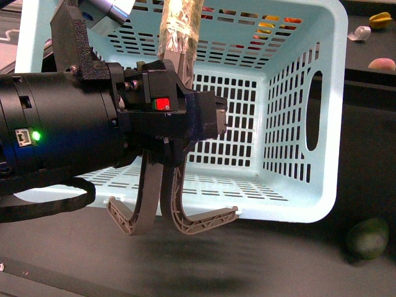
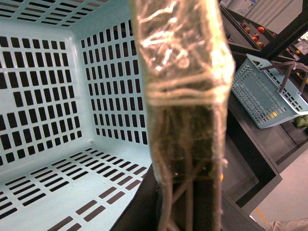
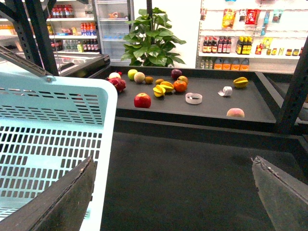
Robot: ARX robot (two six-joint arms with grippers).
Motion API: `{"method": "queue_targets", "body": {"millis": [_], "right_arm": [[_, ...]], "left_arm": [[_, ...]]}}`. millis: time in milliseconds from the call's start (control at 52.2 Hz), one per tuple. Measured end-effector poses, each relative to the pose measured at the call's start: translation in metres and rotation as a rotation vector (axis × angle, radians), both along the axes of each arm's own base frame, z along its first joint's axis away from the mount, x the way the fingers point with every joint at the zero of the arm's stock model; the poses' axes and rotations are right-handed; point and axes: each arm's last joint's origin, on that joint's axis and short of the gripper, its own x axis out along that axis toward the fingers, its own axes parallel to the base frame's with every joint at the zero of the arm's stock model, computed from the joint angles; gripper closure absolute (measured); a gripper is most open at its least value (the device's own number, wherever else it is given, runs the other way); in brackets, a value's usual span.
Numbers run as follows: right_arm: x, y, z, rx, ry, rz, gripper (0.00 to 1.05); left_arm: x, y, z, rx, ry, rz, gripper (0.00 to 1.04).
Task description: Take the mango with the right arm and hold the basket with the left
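— Right wrist view first: how does the right end effector (image 3: 173,161) stand?
— Wide open. Its two dark fingers (image 3: 57,202) sit at opposite edges of the picture, with only bare bench (image 3: 183,173) between them (nothing gripped).
— And the mango (image 3: 167,86)?
— Well apart from it, on the near bench, to the right of the basket. It is the dark green fruit lying alone.
— The left end effector (image 1: 213,120)?
— The front view shows its black head over the basket (image 1: 322,185), at the end of the left arm (image 1: 62,93). The arm carries a green light (image 1: 36,135), and a red square (image 1: 162,104) sits by the head. The taped handle (image 1: 179,31) rises upright from behind the head. The jaws are closed on it.
— Does the left wrist view help?
— Little. The handle fills its middle, close against the camera, with the basket's slotted walls and floor behind.
— Below the head?
— Two grey ribbed bars (image 1: 185,213) curve down and outward, their pale tips at the basket's near rim (fingers or handle ends, I cannot tell).
— Around the basket?
— It is held up above the bench by its handle. The mango lies near its near right corner, not touching it.
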Motion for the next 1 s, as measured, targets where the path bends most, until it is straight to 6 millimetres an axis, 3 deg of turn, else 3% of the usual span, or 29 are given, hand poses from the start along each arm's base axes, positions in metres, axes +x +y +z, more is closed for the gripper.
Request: {"method": "queue_targets", "body": {"millis": [268, 345, 422, 767, 997], "right_arm": [[0.0, 0.0, 0.0, -0.002, 0.0, -0.014, 0.08], [0.004, -0.001, 0.002, -0.067, 0.012, -0.283, 0.08], [0.008, -0.005, -0.002, -0.102, 0.066, -0.401, 0.08], [0.04, -0.036, -0.01, -0.214, 0.215, -0.35, 0.08], [0.062, -0.072, -0.034, -0.306, 0.445, -0.252, 0.08]], "left_arm": [[0.0, 0.0, 0.0, 0.0, 0.0, 0.0, 0.96], [0.0, 0.0, 0.0, 0.0, 0.0, -0.001, 0.96], [0.0, 0.0, 0.0, 0.0, 0.0, 0.0, 0.96], [0.0, 0.0, 0.0, -0.001, 0.0, -0.001, 0.96], [0.0, 0.0, 0.0, 0.0, 0.0, 0.002, 0.96]]}}
